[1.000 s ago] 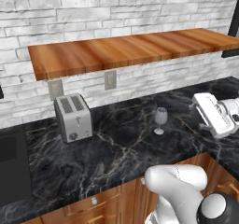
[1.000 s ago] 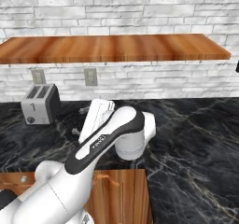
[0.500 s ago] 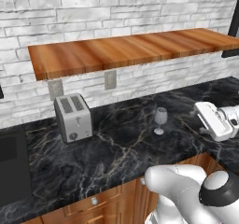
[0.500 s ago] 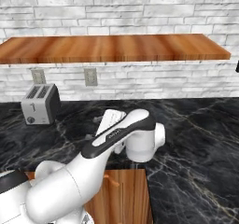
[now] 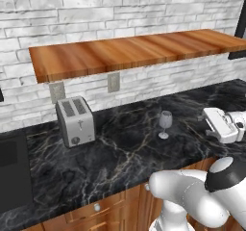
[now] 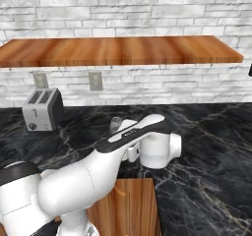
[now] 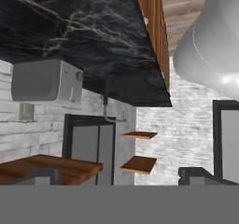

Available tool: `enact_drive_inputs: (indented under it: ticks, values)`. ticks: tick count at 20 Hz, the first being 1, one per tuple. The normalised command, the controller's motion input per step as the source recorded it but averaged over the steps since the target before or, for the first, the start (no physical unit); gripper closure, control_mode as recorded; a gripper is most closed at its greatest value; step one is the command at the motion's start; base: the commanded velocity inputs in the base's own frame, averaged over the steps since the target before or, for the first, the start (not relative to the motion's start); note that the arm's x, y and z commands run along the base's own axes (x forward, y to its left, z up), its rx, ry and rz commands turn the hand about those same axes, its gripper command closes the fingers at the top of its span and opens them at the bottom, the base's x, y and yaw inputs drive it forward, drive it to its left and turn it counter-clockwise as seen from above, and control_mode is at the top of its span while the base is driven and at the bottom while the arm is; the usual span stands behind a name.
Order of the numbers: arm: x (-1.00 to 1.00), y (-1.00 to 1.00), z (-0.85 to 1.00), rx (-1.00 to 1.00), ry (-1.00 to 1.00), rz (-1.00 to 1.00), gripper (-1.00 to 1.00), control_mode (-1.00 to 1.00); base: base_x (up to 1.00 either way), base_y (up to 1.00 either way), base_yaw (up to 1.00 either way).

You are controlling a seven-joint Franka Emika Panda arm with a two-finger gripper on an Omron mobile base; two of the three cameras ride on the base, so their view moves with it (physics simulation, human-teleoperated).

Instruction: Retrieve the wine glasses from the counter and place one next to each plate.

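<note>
One wine glass [image 5: 165,124] of smoky grey stands upright on the black marble counter [image 5: 120,153], right of the middle. In the right base view the wine glass [image 6: 115,124] peeks out from behind my white arm. My gripper [image 5: 211,121] hangs over the counter's right part, about a hand's width to the right of the glass and apart from it. In the hand view my gripper [image 7: 117,175] is open, its fingertips [image 7: 39,176] spread wide with nothing between them. The plates are out of view.
A silver toaster [image 5: 74,121] stands at the back left of the counter, below a brown wooden wall shelf [image 5: 134,52]. A dark cooktop [image 5: 12,172] lies at the far left. The toaster [image 7: 44,80] appears upside down in the rolled hand view. Wooden cabinets [image 6: 130,205] front the counter.
The arm's elbow has risen and the hand has dropped slightly over the right of the counter. The wine glass has stayed put. The jaws have stayed wide.
</note>
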Motion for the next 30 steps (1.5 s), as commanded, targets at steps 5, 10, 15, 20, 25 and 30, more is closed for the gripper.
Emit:
enact_drive_inputs:
  ticks: [5, 10, 15, 20, 25, 30]
  values:
    - [0.16, -0.16, -0.12, -0.02, 0.07, -0.12, -1.0, -1.0, 0.0, 0.0, 0.0]
    - [0.23, -0.04, -0.14, -0.03, 0.1, -0.08, -1.0, -1.0, 0.0, 0.0, 0.0]
    - [0.24, 0.0, -0.19, -0.08, 0.03, -0.04, -1.0, -1.0, 0.0, 0.0, 0.0]
    - [0.2, 0.0, -0.35, -0.1, 0.0, 0.0, -1.0, -1.0, 0.0, 0.0, 0.0]
    - [0.18, -0.05, -0.4, -0.02, 0.0, 0.0, -1.0, -1.0, 0.0, 0.0, 0.0]
    - [0.31, 0.0, -0.41, -0.06, -0.01, 0.0, -1.0, -1.0, 0.0, 0.0, 0.0]
